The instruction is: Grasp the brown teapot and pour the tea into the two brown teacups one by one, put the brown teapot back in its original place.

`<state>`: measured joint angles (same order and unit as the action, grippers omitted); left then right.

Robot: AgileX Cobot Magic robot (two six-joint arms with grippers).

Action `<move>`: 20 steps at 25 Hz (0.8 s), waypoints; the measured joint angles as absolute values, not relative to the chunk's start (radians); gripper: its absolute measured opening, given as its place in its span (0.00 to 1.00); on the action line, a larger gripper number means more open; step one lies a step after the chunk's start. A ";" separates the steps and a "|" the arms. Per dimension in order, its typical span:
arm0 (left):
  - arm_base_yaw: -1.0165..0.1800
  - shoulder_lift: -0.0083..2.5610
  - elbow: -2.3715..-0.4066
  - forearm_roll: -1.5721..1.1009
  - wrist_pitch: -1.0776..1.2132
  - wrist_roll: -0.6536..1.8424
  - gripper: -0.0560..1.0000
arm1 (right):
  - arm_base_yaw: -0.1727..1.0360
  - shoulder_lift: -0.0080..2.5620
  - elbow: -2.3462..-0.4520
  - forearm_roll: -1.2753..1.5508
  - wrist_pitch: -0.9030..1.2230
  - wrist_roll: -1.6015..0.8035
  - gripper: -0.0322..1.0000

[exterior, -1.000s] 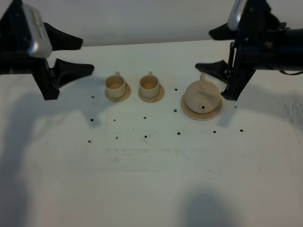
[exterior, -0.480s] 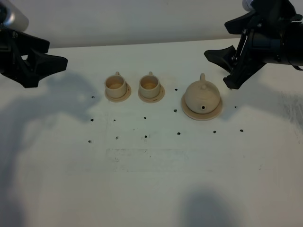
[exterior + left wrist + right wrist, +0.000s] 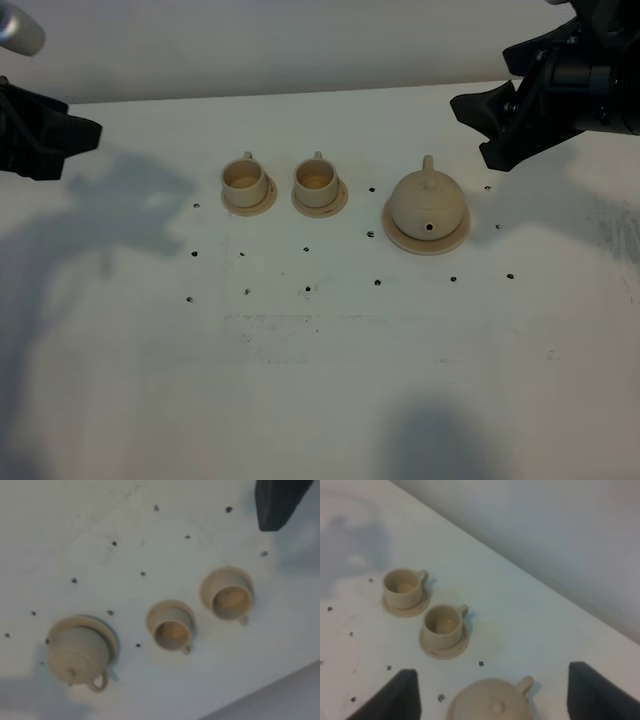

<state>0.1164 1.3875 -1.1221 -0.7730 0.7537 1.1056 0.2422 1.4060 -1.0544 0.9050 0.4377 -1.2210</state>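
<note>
Well above teapot, my right claw hangs wide apart, empty; left claw, gap I cannot tell. Teapot on saucer, teacups look filled: pouring likely done; next, pull claws clear.

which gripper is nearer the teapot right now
Right. The right gripper hangs well above the teapot and to its right in the high view. The left gripper is far off to the left, past the left teacup.
</note>
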 joint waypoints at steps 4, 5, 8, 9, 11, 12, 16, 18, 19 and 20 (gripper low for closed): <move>0.116 1.325 -1.113 -0.724 0.746 1.016 0.44 | 0.242 1.404 -1.079 0.822 0.450 -1.093 0.61; 0.116 1.305 -1.101 -0.710 0.736 0.996 0.44 | 0.242 1.404 -1.086 0.792 0.457 -1.059 0.61; 0.116 1.237 -1.036 -0.683 0.664 0.949 0.43 | 0.242 1.404 -1.107 0.713 0.476 -0.969 0.61; 0.116 1.211 -1.007 -0.676 0.641 0.929 0.43 | 0.242 1.404 -1.113 0.691 0.483 -0.947 0.61; 0.116 1.163 -0.948 -0.664 0.594 0.886 0.43 | 0.242 1.403 -1.117 0.668 0.487 -0.914 0.61; 0.116 1.137 -0.915 -0.659 0.580 0.870 0.43 | 0.242 1.403 -1.117 0.665 0.488 -0.904 0.61; 0.116 1.030 -0.828 -0.647 0.517 0.791 0.43 | 0.242 1.403 -1.117 0.662 0.508 -0.886 0.61; 0.116 0.957 -0.816 -0.634 0.504 0.753 0.42 | 0.242 1.403 -1.117 0.662 0.520 -0.881 0.61; 0.116 0.914 -0.811 -0.621 0.507 0.736 0.41 | 0.242 1.403 -1.117 0.663 0.524 -0.879 0.61; 0.116 0.872 -0.804 -0.599 0.515 0.713 0.40 | 0.242 1.403 -1.117 0.666 0.525 -0.876 0.61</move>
